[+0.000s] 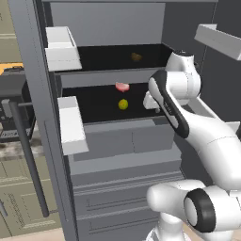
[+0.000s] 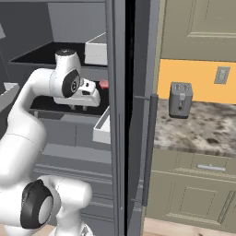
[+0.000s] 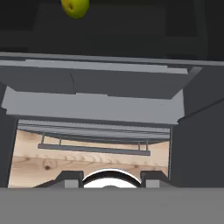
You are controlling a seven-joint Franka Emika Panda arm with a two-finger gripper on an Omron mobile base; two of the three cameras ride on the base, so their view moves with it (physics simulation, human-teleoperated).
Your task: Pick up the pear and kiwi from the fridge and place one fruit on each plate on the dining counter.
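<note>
The fridge [image 1: 117,162] stands open in front of me. On its lower black shelf lies the yellow-green pear [image 1: 123,104], with a pink lump [image 1: 122,86] just behind it. The pear also appears at the top edge of the hand view [image 3: 75,7]. A small brown fruit, the kiwi [image 1: 136,57], rests on the upper shelf. My gripper [image 1: 156,108] [image 2: 78,108] hangs at the front edge of the lower shelf, right of the pear and apart from it. It points down, open, with nothing between its fingertips [image 3: 70,177]. The plates and the dining counter are out of view.
White door bins [image 1: 70,124] jut out on the left door, and another bin [image 2: 102,124] sits by the right door edge. Grey drawers [image 3: 100,107] lie below the shelf. A toaster [image 2: 180,99] stands on a marble counter [image 2: 207,131] to the right.
</note>
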